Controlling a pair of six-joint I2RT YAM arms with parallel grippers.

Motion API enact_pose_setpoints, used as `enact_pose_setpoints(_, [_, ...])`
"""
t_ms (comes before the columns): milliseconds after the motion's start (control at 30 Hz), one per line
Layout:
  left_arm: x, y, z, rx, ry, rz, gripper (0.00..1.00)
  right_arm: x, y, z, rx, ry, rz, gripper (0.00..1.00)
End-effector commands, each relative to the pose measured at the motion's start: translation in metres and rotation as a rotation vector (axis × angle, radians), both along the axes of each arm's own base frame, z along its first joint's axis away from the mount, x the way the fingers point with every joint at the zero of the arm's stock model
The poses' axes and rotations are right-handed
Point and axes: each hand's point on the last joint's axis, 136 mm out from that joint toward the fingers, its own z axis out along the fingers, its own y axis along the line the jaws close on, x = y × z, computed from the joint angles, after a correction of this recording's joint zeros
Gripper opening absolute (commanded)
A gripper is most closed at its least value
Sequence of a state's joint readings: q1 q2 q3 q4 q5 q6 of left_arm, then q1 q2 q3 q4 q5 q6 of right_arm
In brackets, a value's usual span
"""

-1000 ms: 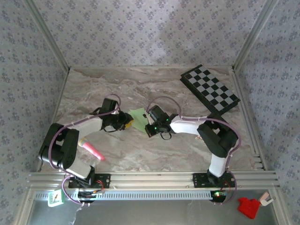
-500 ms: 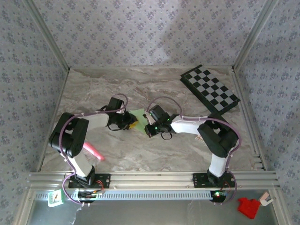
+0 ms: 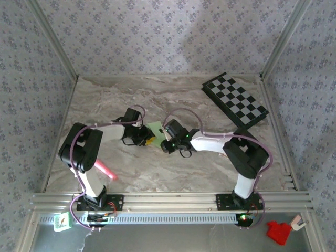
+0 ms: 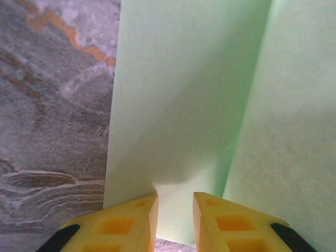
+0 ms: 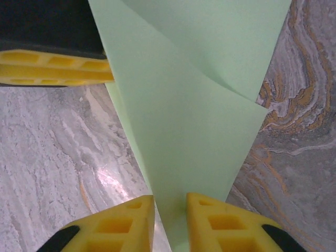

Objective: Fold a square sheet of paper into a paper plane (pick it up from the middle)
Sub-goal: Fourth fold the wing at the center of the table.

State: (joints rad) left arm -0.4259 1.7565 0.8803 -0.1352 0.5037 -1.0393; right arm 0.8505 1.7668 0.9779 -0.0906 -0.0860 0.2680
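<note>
**Both end effectors meet at the part-folded sheet, mid-worktop (image 3: 210, 163).**
Right end effector (image 5: 169, 198): fingers narrowly apart, with the tapered end of the square sheet of paper (image 5: 194, 131) between them and its long axis running straight ahead. Left end effector (image 4: 175, 197): equally near and equally narrow, straddling the edge on its own side. Neither shows a firm pinch.

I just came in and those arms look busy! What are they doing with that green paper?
Two robot arms are folding a paper plane. The green paper, partly folded, sits in the middle of the table. The left tool and the right tool face it from opposite sides, each with a bit of paper between slightly parted fingers. It isn't a plane yet. A pink marker and a chequered board sit off to the sides.
</note>
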Motion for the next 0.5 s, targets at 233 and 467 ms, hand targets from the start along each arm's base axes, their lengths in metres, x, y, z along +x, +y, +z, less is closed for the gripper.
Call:
enact_pose_setpoints(233, [-0.0191, 0.0128, -0.0238, 0.092, 0.105, 0.0, 0.26, 0.0057, -0.0011, 0.001, -0.138, -0.105, 0.009, 0.31])
enact_pose_setpoints(467, [-0.0198, 0.013, -0.024, 0.092, 0.107, 0.002, 0.26, 0.0098, -0.0027, 0.0002, -0.169, -0.14, -0.015, 0.31])
